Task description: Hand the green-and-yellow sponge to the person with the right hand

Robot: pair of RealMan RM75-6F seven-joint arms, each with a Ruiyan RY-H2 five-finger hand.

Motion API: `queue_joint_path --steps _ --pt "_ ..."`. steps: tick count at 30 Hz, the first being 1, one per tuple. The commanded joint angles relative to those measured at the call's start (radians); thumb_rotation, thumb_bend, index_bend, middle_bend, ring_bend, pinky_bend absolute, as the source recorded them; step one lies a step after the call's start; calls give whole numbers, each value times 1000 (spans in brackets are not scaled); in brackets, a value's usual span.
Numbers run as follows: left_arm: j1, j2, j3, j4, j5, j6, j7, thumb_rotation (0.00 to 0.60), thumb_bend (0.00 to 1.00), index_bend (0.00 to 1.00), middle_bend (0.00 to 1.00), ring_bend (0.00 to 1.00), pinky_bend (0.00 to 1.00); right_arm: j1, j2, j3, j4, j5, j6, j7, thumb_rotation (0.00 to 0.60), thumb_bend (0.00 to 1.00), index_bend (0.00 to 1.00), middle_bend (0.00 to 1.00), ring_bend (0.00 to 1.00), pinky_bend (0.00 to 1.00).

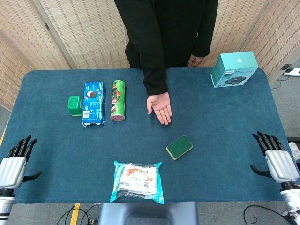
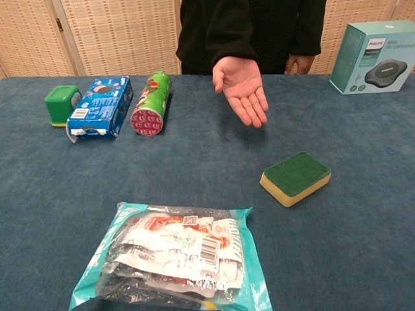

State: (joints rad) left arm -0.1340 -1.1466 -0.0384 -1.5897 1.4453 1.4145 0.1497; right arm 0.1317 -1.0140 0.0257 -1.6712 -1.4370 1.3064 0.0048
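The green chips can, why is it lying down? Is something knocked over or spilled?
The green cylindrical chips can lies on its side beside the blue cardboard cookie box, whose near end flap looks torn open. Nothing has spilled on the blue table.

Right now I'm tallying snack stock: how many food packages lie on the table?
3: blue cookie box far left, green chip can beside it, teal plastic bag at the near edge.

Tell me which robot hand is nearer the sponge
Right. The right hand sits at the table's right edge, closer to the sponge; the left hand is at the far left edge.
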Motion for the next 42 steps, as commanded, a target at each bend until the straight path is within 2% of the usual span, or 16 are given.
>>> queue_joint_path --steps 1,8,11,14,18,24,30,42 --pt "-3 -3 0 2 0 -5 3 600 166 0 0 0 192 -1 1 -1 0 1 -1 -1 600 140 0 44 0 22" --pt "-8 -3 -1 3 -6 -15 2 600 166 0 0 0 192 25 -1 -26 -3 -69 -41 83 600 140 0 55 0 22" --pt "-12 -4 -6 9 -13 -21 -2 600 166 0 0 0 192 80 -13 -38 7 -110 -126 111 600 140 0 63 0 22" --pt "-15 -4 -6 9 -21 -32 -4 600 166 0 0 0 192 160 -34 -26 1 -117 -236 121 600 140 0 74 0 22" --pt "-12 -2 -6 6 -15 -24 -12 600 166 0 0 0 192 264 -70 14 -5 -68 -375 121 600 152 0 93 0 22" --pt "-12 3 -6 5 -15 -24 -28 600 166 0 0 0 192 370 -140 60 20 20 -508 102 600 174 16 117 0 22" --pt "-10 8 -7 3 -10 -17 -42 600 166 0 0 0 192 439 -216 88 52 77 -560 59 600 193 31 127 0 22" --pt "-6 22 -4 -3 0 -10 -77 600 166 0 0 0 192 542 -379 95 174 180 -636 -34 600 206 32 130 0 22"
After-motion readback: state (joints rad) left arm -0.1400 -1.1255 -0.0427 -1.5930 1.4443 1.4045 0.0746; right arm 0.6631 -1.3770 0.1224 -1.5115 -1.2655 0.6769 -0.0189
